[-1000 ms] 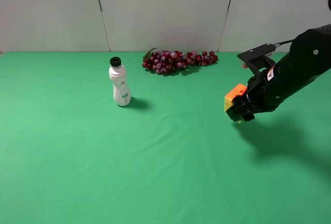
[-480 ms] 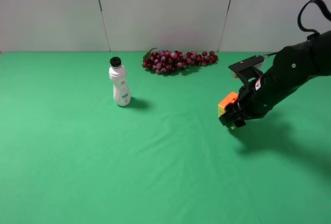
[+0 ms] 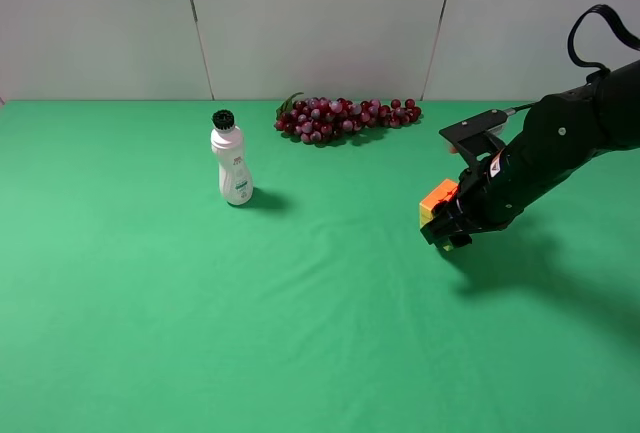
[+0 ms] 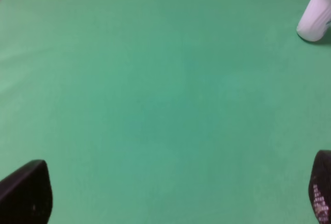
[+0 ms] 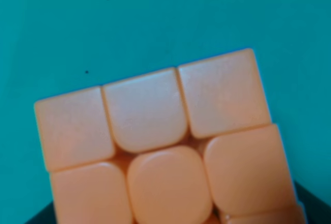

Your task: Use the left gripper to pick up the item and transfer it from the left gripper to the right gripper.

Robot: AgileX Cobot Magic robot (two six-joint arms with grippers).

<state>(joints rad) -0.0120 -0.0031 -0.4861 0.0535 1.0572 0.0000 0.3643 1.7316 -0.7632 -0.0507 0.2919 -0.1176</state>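
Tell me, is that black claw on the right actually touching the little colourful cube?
Touching. In the exterior high view the right gripper is closed around the puzzle cube, carrying it above the green table; the right wrist view shows its orange face filling the frame.

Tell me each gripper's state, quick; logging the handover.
Left gripper: open, holding nothing.
Right gripper: shut on the puzzle cube.

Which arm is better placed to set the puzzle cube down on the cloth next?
Right. The right gripper is shut on the puzzle cube, low over the green cloth. The left gripper is open, holding nothing.
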